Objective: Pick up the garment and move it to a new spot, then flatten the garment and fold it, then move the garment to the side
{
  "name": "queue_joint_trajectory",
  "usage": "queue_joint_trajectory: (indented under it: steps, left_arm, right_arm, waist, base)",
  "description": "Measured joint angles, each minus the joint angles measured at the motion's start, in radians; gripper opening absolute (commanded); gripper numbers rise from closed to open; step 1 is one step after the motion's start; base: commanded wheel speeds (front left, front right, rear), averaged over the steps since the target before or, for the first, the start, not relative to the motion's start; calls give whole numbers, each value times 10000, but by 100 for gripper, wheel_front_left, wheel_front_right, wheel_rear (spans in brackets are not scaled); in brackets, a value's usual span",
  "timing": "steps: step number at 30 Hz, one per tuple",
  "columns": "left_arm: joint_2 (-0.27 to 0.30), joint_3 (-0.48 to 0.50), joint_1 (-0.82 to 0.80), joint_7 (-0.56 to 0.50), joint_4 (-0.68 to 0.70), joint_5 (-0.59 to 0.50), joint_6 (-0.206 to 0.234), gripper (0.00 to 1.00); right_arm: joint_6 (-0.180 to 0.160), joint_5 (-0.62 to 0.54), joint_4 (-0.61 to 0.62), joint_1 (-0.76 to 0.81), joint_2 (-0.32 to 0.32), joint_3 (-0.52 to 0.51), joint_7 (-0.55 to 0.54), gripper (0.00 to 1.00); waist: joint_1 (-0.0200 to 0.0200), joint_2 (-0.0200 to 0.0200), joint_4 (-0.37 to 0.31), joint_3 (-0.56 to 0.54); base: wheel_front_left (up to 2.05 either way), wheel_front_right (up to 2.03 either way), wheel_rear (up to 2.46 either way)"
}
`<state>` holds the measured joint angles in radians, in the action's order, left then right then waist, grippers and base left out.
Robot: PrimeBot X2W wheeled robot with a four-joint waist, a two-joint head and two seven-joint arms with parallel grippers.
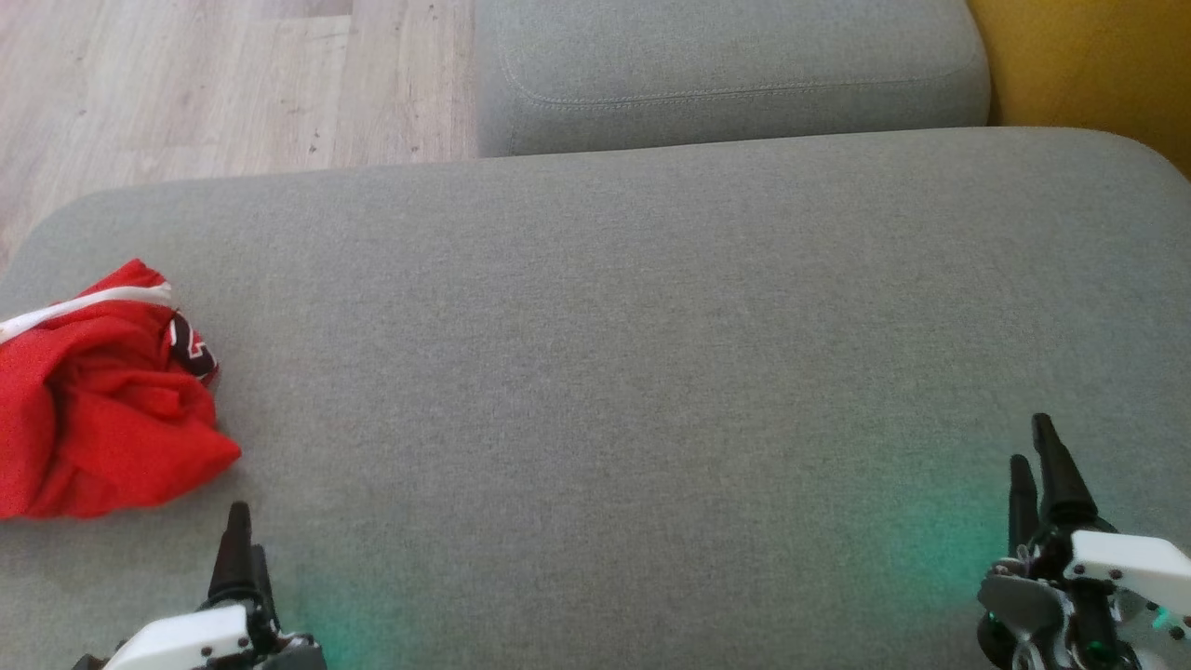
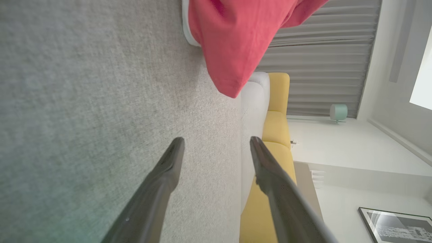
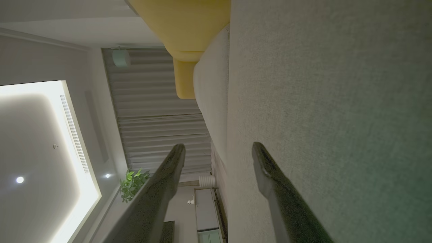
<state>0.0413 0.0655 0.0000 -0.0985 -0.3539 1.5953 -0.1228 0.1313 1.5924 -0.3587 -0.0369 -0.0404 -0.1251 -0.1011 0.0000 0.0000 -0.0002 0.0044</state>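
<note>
Cushion [image 1: 651, 326] sets the stage: a broad grey sofa seat, bare across its middle and right. Next up is the garment [image 1: 102, 409], red with a white trim strip, bunched in a heap on the cushion's left end and partly cut off by the head view's edge.

The left gripper [image 1: 244, 535] hovers over the cushion's near-left corner. From its own wrist camera the two dark fingers [image 2: 162, 175] stand wide apart with nothing between them, and red cloth lies ahead. The right gripper [image 1: 1030, 439] sits over the cushion's near-right corner, likewise spread and empty.

So the pick-up looks not yet begun, and the left arm seems the one for it. To do it well:
- Aim for a thick fold of the heap rather than its thin pointed corner.
- Press the fingertips down into the cushion's soft top so they catch cloth instead of skimming it.
- Close fully.
- Lift until the hanging tail clears the cushion before carrying it toward the cushion's bare middle.
</note>
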Motion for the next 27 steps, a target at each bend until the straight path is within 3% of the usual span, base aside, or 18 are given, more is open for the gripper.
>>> queue_joint_trajectory:
  steps: [27]
  left_arm:
    - [79,-25,-163,752,278,-3651,-2,100]
  right_arm:
    - [0,-3191,-383,-603,-255,978,779,100]
  waist:
    - [0,0,-121,64]
  base:
    - [0,0,0]
